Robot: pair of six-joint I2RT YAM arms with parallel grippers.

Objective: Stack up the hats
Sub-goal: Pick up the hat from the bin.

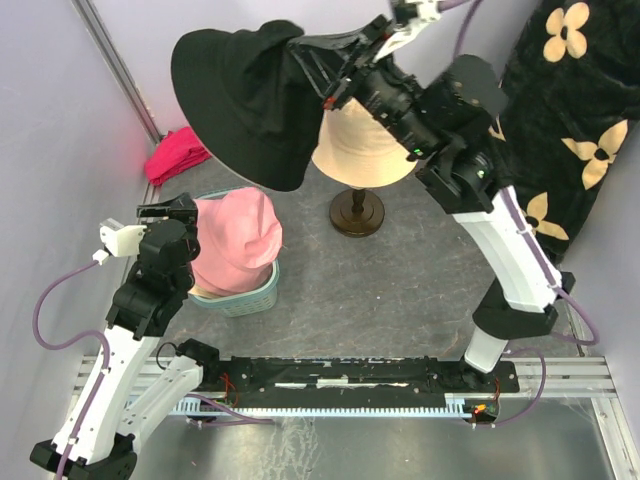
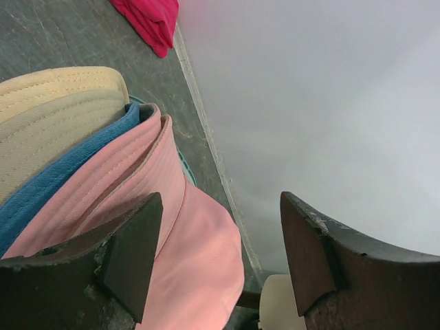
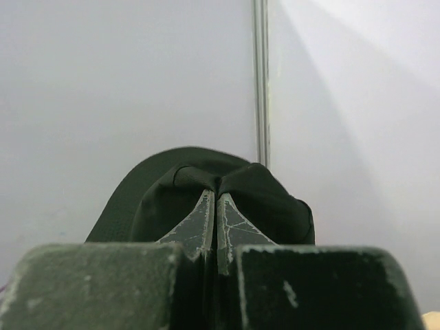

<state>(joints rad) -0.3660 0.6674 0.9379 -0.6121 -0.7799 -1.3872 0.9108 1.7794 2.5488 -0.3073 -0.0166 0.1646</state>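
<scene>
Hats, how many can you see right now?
4. A black hat hangs from the right gripper, held high. The pink hat sits on top in the basket, with a blue hat and a beige hat nested under it. More may be hidden beneath.

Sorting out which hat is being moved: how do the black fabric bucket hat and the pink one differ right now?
The black fabric bucket hat hangs in the air, pinched at its crown by the shut right claw; the pink fabric bucket hat rests in the teal plastic basket, ungripped. The black hat is creased where pinched; the pink crown is dented. Both are soft, brimmed hats.
</scene>
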